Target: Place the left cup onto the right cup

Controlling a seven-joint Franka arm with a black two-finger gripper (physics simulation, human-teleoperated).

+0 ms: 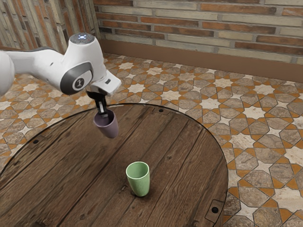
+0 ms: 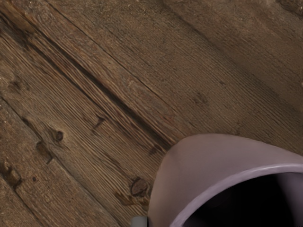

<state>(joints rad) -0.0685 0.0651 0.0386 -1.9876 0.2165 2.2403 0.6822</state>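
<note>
Nearest the camera in the exterior view, the green cup [image 1: 138,178] stood upright, mouth up, on the round wooden table [image 1: 57,189]. Further back, toward the exterior view's left and well apart from it, the purple cup [image 1: 107,126] hung tilted above the tabletop, its rim pinched between the black fingers of the gripper [image 1: 101,111]. The wrist view showed that cup's wall and dark mouth just under the hand, over bare planks. Behind the white arm [image 1: 42,64] lay a patterned tile floor [image 1: 227,94] and, farthest, a brick wall [image 1: 199,23]
</note>
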